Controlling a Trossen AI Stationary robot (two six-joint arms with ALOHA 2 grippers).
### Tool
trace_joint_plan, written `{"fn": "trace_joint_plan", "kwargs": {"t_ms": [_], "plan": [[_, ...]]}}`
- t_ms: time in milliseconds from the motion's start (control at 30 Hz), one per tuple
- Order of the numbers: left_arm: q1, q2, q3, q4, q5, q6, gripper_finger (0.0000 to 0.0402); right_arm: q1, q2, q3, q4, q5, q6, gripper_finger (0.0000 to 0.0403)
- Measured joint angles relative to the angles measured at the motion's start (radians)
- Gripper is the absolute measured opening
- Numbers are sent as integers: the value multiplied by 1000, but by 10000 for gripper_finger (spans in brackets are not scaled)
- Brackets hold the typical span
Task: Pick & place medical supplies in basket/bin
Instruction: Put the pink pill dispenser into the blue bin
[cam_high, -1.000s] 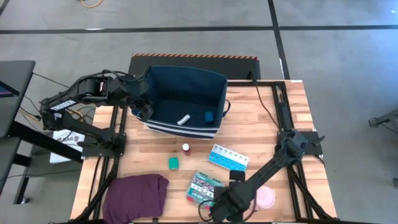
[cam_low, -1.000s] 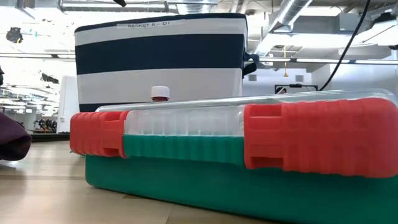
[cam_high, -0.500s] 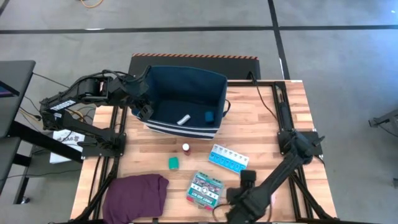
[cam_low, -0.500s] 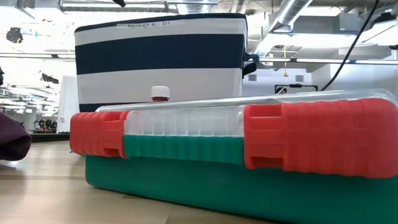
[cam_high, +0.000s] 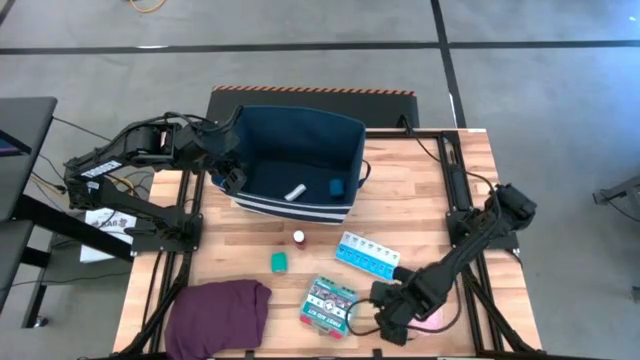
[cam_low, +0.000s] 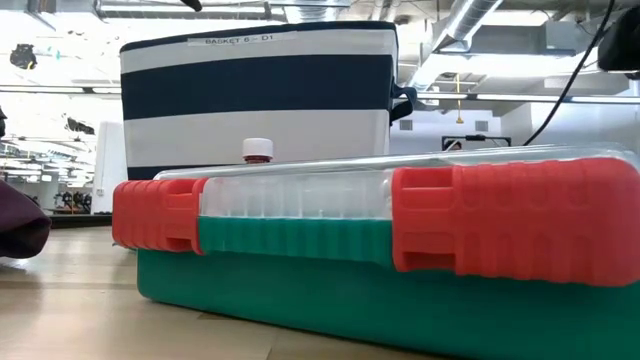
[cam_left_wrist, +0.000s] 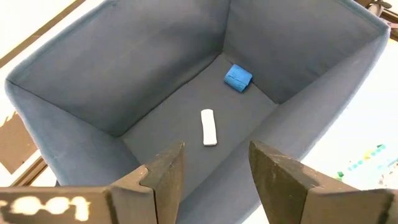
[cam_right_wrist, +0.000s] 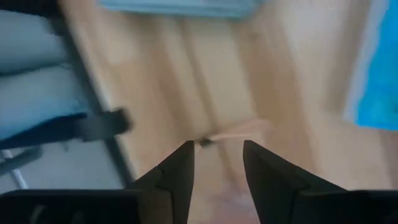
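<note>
The navy basket (cam_high: 297, 160) stands at the table's far left and holds a white tube (cam_left_wrist: 209, 127) and a blue block (cam_left_wrist: 238, 77). My left gripper (cam_left_wrist: 214, 171) hangs open over the basket's near-left corner. On the wood lie a white-capped red vial (cam_high: 298, 238), a green block (cam_high: 279, 261), the light-blue pill organizer (cam_high: 367, 252) and the green-white box (cam_high: 330, 303). My right gripper (cam_high: 385, 318) is open and low over the near edge, between the box and the pink tape roll (cam_high: 432, 318), which the arm partly hides.
A purple cloth (cam_high: 218, 312) lies bunched at the near left corner. In the low view the box (cam_low: 380, 260) fills the foreground, with the vial (cam_low: 258, 150) and the striped basket wall (cam_low: 258, 95) behind it. Bare wood shows in the table's far right part.
My right gripper has shifted only a little beside the box's near corner, and its arm has swung so the elbow sits farther right. The tape roll was covered by the arm midway and now shows partly. The left arm has kept still.
</note>
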Motion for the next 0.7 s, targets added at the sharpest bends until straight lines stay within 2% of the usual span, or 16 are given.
{"fn": "trace_joint_plan", "kwargs": {"t_ms": [233,467,700], "plan": [[0,0,0,0,-1,0,170,-75,68,2,1,-7,29,113],[0,0,0,-1,-1,20,170,-121,148,1,-23,-203,241,111],[0,0,0,-1,-1,24,170,-108,162,2,-30,-226,298,111]]}}
